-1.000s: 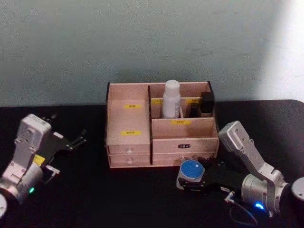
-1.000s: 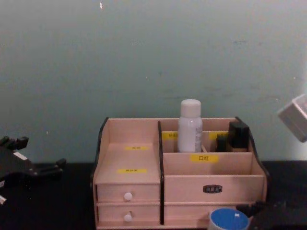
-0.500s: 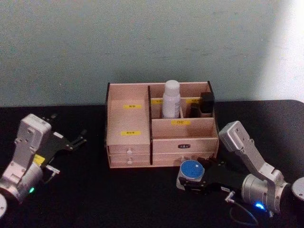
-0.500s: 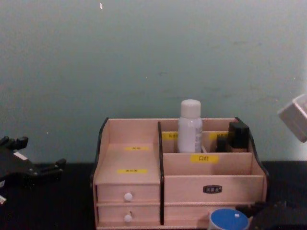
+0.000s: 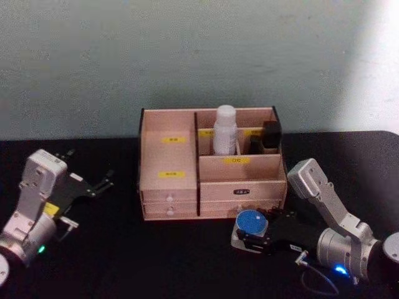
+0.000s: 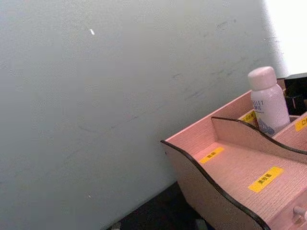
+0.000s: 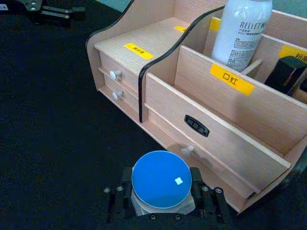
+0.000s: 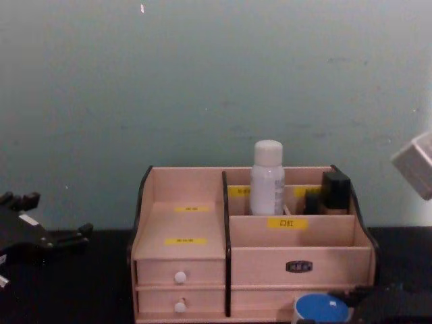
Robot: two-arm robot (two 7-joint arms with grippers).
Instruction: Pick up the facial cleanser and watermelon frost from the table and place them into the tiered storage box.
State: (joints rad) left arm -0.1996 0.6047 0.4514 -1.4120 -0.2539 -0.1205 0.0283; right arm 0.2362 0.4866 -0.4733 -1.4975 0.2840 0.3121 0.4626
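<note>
Setting. A black worktop [image 5: 124,261] runs across the foreground and meets a plain pale green wall [image 5: 187,56] behind. A bright patch [image 5: 374,62] of light falls on the wall at the far right, and a small white speck [image 8: 142,8] marks it high up. A black case [image 8: 335,185] stands upright in the rear right compartment of the tiered storage box [image 8: 182,260], with a smaller dark item [image 8: 312,200] just beside it; what either is cannot be told.
</note>
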